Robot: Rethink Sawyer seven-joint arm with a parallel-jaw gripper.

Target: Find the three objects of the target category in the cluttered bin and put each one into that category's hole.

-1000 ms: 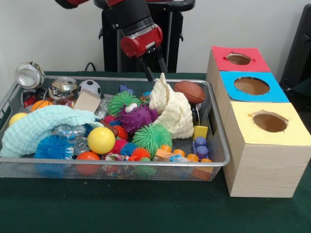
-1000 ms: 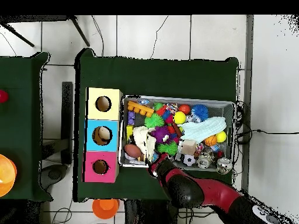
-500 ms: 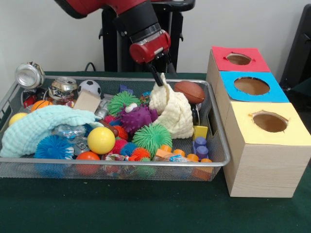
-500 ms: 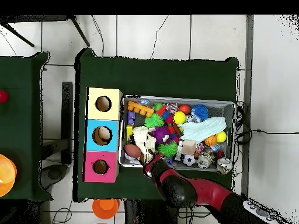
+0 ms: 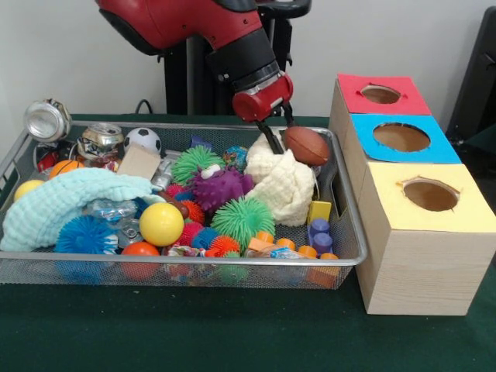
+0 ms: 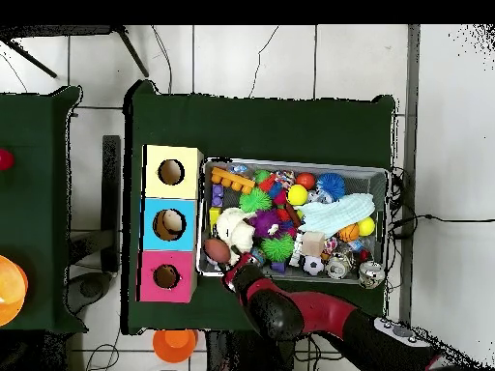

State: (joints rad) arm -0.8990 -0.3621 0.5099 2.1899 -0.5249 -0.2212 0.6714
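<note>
Cream cloth (image 5: 285, 184) slumping at bin (image 5: 194, 263) right end, no longer peaked; beyond it our gripper (image 5: 277, 133) moving right since a second ago, fingers spreading around brown football (image 5: 307, 146) in far right corner; we are likely closing next

Robot lab: pedestal arm (image 5: 194, 27), sorting box (image 5: 411, 194), tiled floor (image 6: 261, 63).

White tiled floor (image 6: 290, 58) — a second dark green table (image 6: 39, 193) stands beside the main table (image 6: 261, 126); plain pale wall (image 5: 62, 54).
</note>
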